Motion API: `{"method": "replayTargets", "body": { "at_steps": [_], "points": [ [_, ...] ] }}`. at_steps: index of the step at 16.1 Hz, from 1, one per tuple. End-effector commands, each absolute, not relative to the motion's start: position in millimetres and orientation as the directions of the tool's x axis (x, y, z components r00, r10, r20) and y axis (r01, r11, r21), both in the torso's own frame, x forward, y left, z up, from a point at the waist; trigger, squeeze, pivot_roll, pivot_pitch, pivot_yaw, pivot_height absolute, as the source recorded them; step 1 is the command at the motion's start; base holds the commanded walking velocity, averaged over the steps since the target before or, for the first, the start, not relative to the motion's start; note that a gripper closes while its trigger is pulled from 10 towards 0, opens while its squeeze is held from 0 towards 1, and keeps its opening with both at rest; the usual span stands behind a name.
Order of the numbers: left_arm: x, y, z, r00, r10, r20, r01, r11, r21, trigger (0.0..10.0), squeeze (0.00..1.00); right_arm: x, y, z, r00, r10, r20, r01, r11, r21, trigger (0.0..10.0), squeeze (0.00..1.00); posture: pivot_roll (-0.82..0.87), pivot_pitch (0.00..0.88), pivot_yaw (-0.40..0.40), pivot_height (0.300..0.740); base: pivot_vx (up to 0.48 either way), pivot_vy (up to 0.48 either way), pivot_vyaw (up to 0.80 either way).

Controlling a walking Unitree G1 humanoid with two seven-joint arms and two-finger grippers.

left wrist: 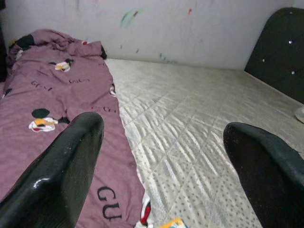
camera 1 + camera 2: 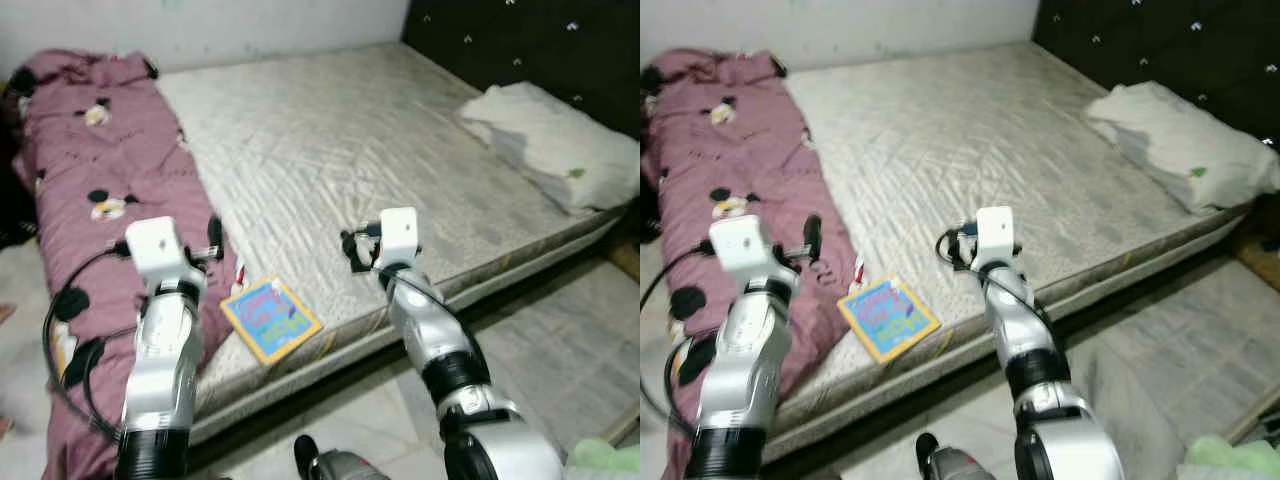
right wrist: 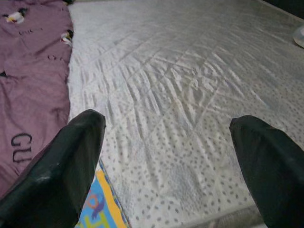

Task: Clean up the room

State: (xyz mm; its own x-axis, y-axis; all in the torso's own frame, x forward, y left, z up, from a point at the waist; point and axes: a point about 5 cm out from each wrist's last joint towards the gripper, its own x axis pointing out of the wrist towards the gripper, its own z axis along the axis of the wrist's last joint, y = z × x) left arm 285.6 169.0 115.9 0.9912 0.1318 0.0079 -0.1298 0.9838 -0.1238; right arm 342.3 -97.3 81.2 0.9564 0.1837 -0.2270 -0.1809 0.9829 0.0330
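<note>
Both of my grippers, left gripper point(image 1: 161, 156) and right gripper point(image 3: 166, 161), hover wide open and empty over the mattress point(image 2: 330, 150), and the thin stiff book point(image 2: 271, 319) near its front edge looks light, best pinched by an overhanging corner.

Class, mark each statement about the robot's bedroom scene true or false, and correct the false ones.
1. The book lies near the mattress edge, between the two arms. True.
2. The purple quilt covers the whole mattress. False: it lies along the robot's left side only.
3. The left gripper is open and empty. True.
4. The pillow lies on the floor. False: it is on the mattress by the dark headboard.
5. The right gripper holds the book. False: it is open and empty.
</note>
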Motion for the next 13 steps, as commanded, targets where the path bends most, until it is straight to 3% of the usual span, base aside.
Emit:
{"method": "replayTargets", "body": {
  "at_steps": [1, 4, 9, 13],
  "points": [
    [281.9, 169.6, 114.2, 0.991, 0.131, 0.001, -0.13, 0.983, -0.129, 10.0, 0.0, 342.5, -99.5, 84.1, 0.959, 0.173, -0.224, -0.17, 0.985, 0.032, 10.0, 0.0, 0.08, 0.0, -0.022, 0.74, 0.0, 0.0, -0.8],
    [275.6, 176.5, 102.2, 0.985, 0.165, -0.039, -0.17, 0.969, -0.179, 10.0, 0.0, 337.8, -102.5, 80.0, 0.956, 0.174, -0.238, -0.17, 0.985, 0.037, 10.0, 0.0, 0.07, 0.0, -0.024, 0.74, 0.0, 0.0, -0.8],
    [282.4, 175.7, 116.2, 0.987, 0.159, 0.022, -0.152, 0.972, -0.178, 10.0, 0.0, 340.5, -105.0, 85.4, 0.964, 0.154, -0.216, -0.154, 0.988, 0.018, 10.0, 0.0, 0.06, 0.0, -0.019, 0.74, 0.0, 0.0, -0.8],
    [276.5, 167.4, 115.3, 0.99, 0.137, 0.018, -0.131, 0.975, -0.181, 10.0, 0.0, 333.6, -103.9, 83.2, 0.963, 0.168, -0.212, -0.169, 0.985, 0.014, 10.0, 0.0, 0.06, 0.0, -0.013, 0.74, 0.0, 0.0, -0.14]
  ]
}}
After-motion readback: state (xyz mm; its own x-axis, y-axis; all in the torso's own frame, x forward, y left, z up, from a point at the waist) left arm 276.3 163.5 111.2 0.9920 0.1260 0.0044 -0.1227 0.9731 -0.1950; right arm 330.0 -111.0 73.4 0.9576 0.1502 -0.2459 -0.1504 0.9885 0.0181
